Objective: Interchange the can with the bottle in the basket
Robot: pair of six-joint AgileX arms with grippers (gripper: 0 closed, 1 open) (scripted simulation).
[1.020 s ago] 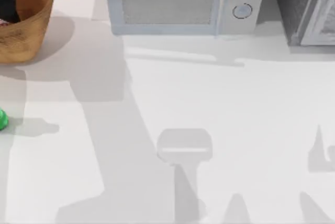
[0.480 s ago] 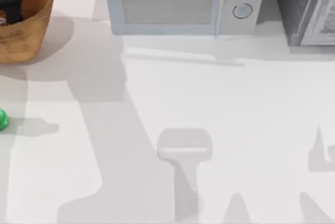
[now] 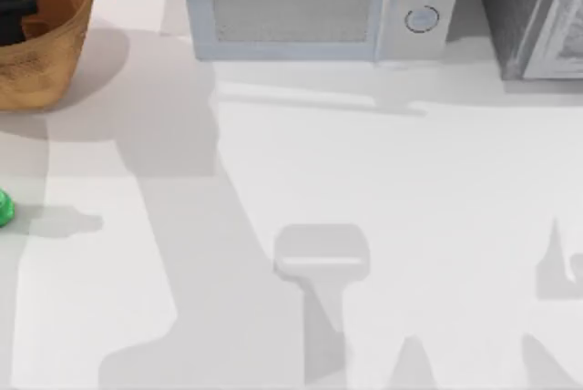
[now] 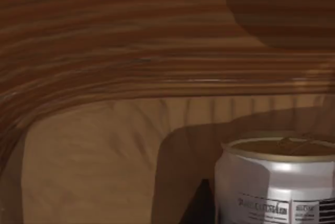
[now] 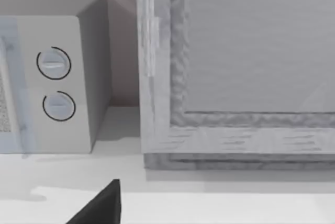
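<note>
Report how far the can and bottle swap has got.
Done: nothing is swapped yet. The can stands inside the basket; the bottle sits on the table at its left edge. In hand: the left tool is down in the basket, close by the can. Left: lift the can out, put the bottle in.

One can (image 4: 275, 182), one basket (image 3: 55, 53), seemingly one bottle (image 3: 4, 209).
</note>
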